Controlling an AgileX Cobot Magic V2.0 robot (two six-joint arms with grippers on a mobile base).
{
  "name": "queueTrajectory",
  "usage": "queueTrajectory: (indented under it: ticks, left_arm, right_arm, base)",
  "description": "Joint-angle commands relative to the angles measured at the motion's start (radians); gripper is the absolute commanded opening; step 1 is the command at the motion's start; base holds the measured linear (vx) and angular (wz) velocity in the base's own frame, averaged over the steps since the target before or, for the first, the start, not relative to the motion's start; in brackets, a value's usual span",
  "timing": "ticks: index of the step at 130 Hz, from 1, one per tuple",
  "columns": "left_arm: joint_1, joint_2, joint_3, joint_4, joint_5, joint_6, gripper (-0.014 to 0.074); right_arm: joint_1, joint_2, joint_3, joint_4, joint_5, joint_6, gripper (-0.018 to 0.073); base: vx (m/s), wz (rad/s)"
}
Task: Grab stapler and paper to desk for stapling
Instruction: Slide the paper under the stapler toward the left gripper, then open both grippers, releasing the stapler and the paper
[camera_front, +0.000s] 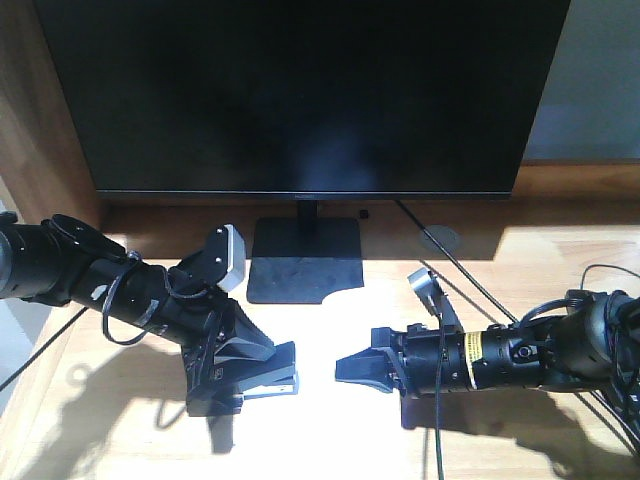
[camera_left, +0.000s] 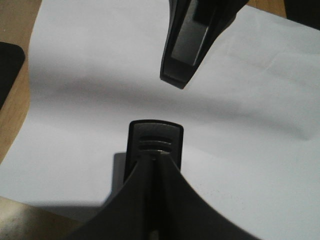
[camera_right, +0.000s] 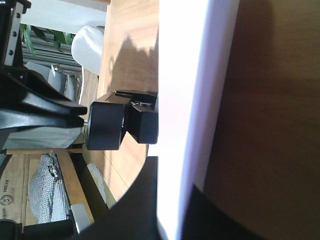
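Spread over the pale worktop (camera_front: 560, 250), lower centre of the front view: the paper (camera_front: 320, 410), flat, thin and floppy, easily creased, so better pinned at an edge. At its left border: the stapler (camera_front: 268, 380), rigid, fairly heavy, smooth, best gripped across the body. Seemingly clamped on it: left claw (camera_front: 285, 365). Facing it, right claw (camera_front: 342, 370), closed.

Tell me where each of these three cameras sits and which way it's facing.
Front view: above and behind the arms, facing the monitor and desk; left gripper and right gripper both show.
Left wrist: on the left arm, looking down past its fingers onto the paper.
Right wrist: on the right arm, rolled sideways, skimming the desk; its fingers show at the bottom.
Shared: both wrist views see the paper.
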Motion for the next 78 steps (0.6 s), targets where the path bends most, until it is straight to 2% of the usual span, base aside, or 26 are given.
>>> queueTrajectory:
  ticks: [1, 11, 40, 78]
  left_arm:
    - [-0.003, -0.045, -0.014, -0.078, 0.057, -0.010, -0.0006]
    - [-0.004, -0.045, -0.014, -0.109, 0.059, -0.007, -0.0006]
    - [-0.036, 0.008, -0.014, -0.102, 0.035, 0.061, -0.0006]
    - [-0.049, 0.112, -0.014, -0.089, -0.064, 0.061, -0.0006]
  right_arm:
    - [0.000, -0.041, -0.017, 0.022, -0.062, -0.014, -0.0003]
    - [0.000, -0.041, -0.017, 0.022, -0.062, -0.014, -0.0003]
    - [0.000, -0.041, -0.017, 0.022, -0.061, -0.014, -0.0003]
    - [0.000, -0.041, -0.017, 0.022, -0.065, -0.014, -0.0003]
  base:
    - [0.00, 0.00]
    - [0.00, 0.00]
    - [0.00, 0.00]
    - [0.00, 0.00]
